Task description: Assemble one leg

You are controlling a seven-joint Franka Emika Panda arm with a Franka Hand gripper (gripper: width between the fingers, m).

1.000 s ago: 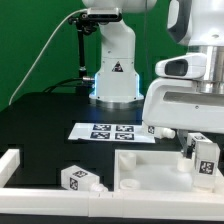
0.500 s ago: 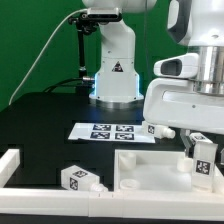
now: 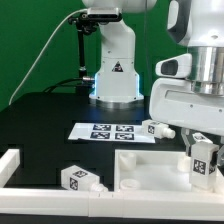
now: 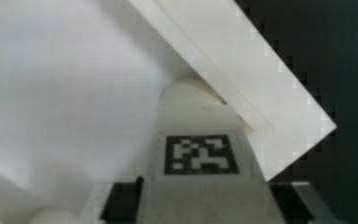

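My gripper is shut on a white leg with a black-and-white tag, holding it upright over the right end of the big white panel. In the wrist view the leg fills the middle between my two dark fingers, its far end against the white panel near the raised rim. A second leg lies at the front left of the panel. A third leg lies behind the panel, by my arm.
The marker board lies flat in the middle of the black table. A white rail runs along the exterior view's left and front. The robot base stands at the back.
The gripper with the leg has turned about its upright axis. The other parts have not moved.
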